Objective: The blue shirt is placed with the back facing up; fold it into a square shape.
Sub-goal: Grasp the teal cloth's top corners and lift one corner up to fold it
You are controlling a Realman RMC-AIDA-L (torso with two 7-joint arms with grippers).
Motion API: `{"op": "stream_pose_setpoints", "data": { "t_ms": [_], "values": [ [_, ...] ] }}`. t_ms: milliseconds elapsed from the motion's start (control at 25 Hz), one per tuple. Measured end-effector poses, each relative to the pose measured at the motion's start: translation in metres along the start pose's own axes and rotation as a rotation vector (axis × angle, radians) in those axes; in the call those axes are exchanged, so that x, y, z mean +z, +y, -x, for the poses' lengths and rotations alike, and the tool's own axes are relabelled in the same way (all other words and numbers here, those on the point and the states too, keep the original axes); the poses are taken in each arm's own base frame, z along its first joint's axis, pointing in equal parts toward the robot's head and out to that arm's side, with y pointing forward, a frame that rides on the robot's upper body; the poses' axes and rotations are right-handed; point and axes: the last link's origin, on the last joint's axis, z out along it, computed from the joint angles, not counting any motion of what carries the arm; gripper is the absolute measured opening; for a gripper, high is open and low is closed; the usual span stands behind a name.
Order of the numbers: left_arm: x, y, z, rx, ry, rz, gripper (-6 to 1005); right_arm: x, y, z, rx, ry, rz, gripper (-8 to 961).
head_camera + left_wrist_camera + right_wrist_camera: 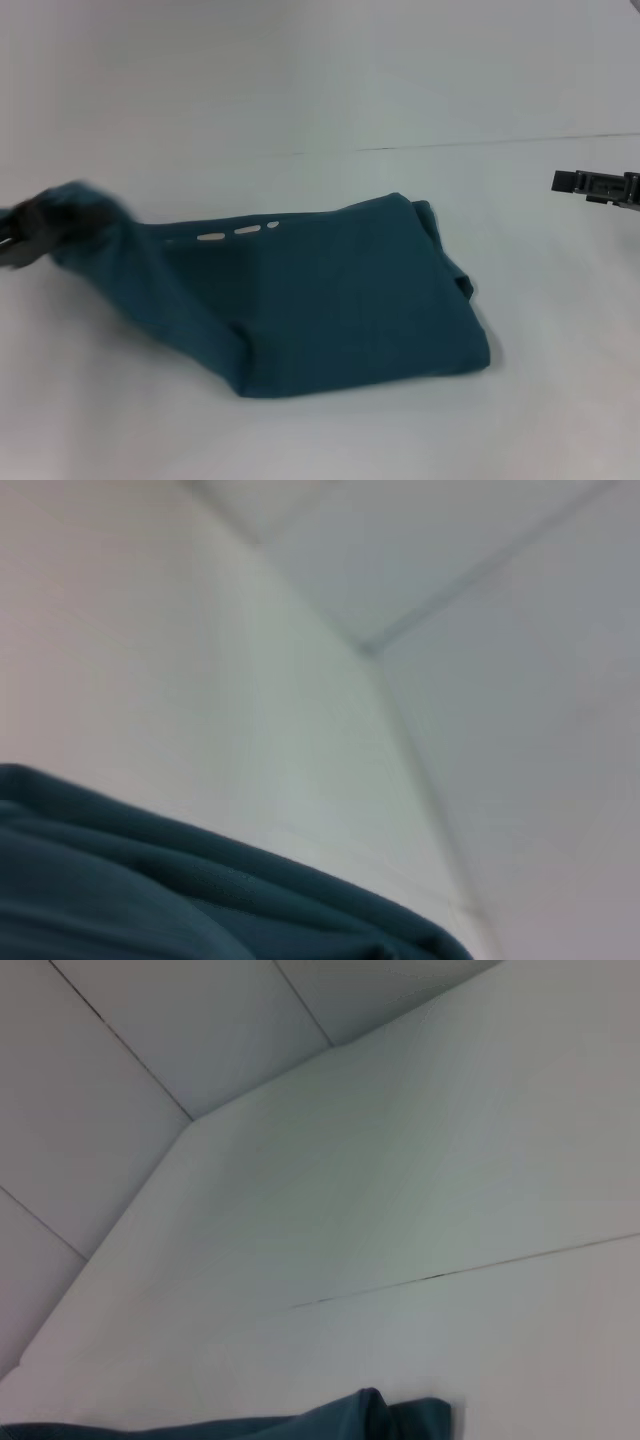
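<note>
The blue shirt [340, 300] lies in the middle of the white table as a thick folded bundle. Its left part is drawn out and lifted toward the far left. My left gripper [25, 235] is there, blurred, shut on that end of the fabric. In the left wrist view, teal folds of the shirt [150, 890] lie close under the camera. My right gripper [598, 186] hovers at the right edge, well clear of the cloth. In the right wrist view, only a corner of the shirt [380, 1415] shows.
The white table [300, 80] stretches all around the shirt. A thin seam [500, 143] runs across it behind the shirt. Small white gaps [240, 232] show along the shirt's upper fold.
</note>
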Motion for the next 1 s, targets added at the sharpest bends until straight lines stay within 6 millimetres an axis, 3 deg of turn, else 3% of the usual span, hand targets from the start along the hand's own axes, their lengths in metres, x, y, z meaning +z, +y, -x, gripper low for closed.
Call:
{"op": "stream_pose_setpoints", "data": {
  "t_ms": [240, 560, 720, 1000],
  "values": [
    [0.064, 0.048, 0.005, 0.057, 0.003, 0.231, 98, -0.003, -0.001, -0.001, -0.004, 0.005, -0.001, 920],
    [0.134, 0.079, 0.026, 0.066, 0.013, 0.39, 97, -0.011, -0.002, 0.002, -0.02, 0.019, 0.008, 919],
    [0.169, 0.091, 0.05, 0.057, 0.008, 0.419, 97, -0.016, -0.003, 0.004, -0.034, 0.023, 0.012, 919],
    [0.206, 0.108, 0.095, 0.055, -0.005, 0.41, 95, -0.019, -0.004, 0.002, -0.06, 0.041, 0.017, 918]
  ]
}}
